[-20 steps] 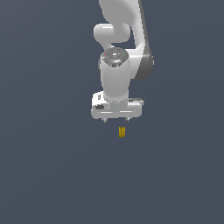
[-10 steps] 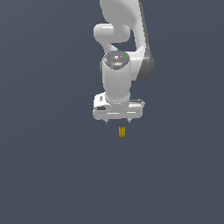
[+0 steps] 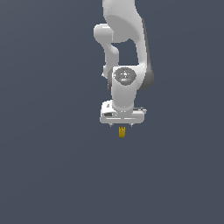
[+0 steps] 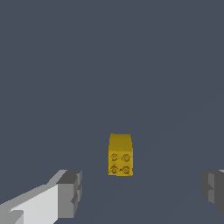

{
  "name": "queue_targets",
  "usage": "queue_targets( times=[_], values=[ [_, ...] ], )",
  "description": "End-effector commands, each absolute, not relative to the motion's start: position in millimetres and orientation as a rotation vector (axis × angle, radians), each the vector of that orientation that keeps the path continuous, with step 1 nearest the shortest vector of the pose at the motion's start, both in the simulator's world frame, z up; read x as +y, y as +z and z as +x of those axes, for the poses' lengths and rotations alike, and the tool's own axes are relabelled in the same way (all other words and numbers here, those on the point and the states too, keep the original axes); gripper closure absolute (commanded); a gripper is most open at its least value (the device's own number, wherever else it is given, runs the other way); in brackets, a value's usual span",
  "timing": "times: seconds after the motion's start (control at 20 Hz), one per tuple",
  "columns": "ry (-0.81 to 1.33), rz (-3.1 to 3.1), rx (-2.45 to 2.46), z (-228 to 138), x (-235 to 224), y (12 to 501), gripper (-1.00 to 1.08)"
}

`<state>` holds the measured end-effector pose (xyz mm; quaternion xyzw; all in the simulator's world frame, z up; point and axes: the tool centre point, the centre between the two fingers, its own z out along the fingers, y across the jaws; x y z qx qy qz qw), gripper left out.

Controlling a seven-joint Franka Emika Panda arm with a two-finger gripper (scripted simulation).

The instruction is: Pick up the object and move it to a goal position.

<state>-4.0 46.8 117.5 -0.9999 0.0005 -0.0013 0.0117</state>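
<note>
**Gripper poised over the yellow piece**

Here we have the gripper (image 3: 122,126) low in the centre of the exterior view, hanging just above the object (image 3: 122,132), a mustard-yellow block resting on the dark grey floor (image 3: 48,175) slightly below the frame's middle. We judge it sits there to line up a straight descent. In the wrist view, going left to right, 1 grey finger pad (image 4: 70,193) shows at the lower left, the object (image 4: 120,154) with 4 round studs stands in the lower centre, and the other pad (image 4: 213,190) shows at the lower right edge. The jaws are spread wide and hold nothing; the block lies between them, closer to the left pad. We see bare floor on every side of the block, so room for lowering and lifting looks ample. No goal marker is visible.
</note>
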Motion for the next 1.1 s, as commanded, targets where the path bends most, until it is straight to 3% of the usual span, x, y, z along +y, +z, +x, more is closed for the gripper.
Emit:
queue_targets(
  times=[0.0,1.05],
  values=[
    [-0.002,-3.127,0.007,-10,53,100,-0.92],
    [0.001,-3.141,0.014,-24,62,40,-0.92]
  ],
)
